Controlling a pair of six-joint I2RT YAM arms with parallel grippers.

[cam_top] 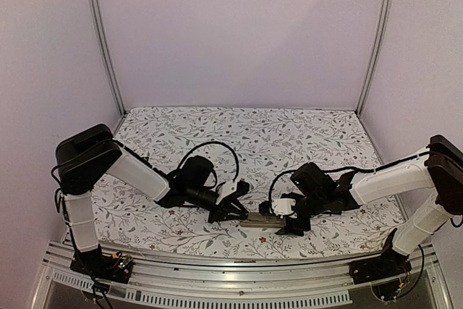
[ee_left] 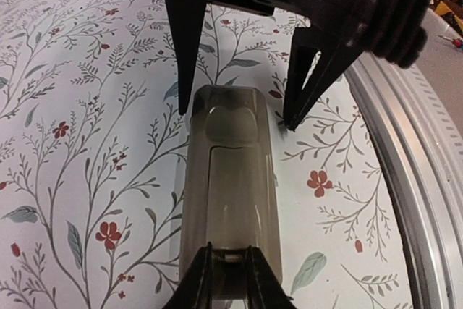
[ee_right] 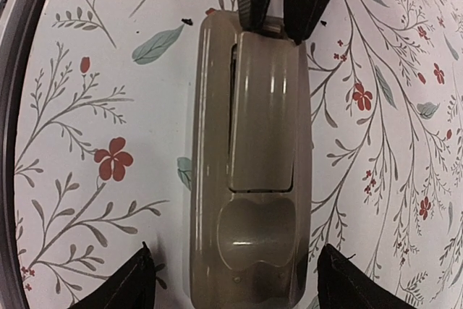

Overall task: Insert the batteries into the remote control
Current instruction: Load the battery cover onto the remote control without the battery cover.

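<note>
The remote control [cam_top: 262,220] is a long grey-brown bar lying back side up on the floral cloth, between my two grippers. It also shows in the left wrist view [ee_left: 231,179] and the right wrist view [ee_right: 253,179]. Its battery cover [ee_right: 264,113] lies on the compartment with a thin dark gap along one long edge. My left gripper [ee_left: 228,251] is nearly shut, with its tips resting on the cover's end of the remote. My right gripper [ee_right: 239,265] is open and straddles the other end without touching it. No batteries are in view.
The table's metal front rail [ee_left: 427,179] runs close beside the remote. Both arms [cam_top: 145,175] reach low over the cloth toward the near middle of the table.
</note>
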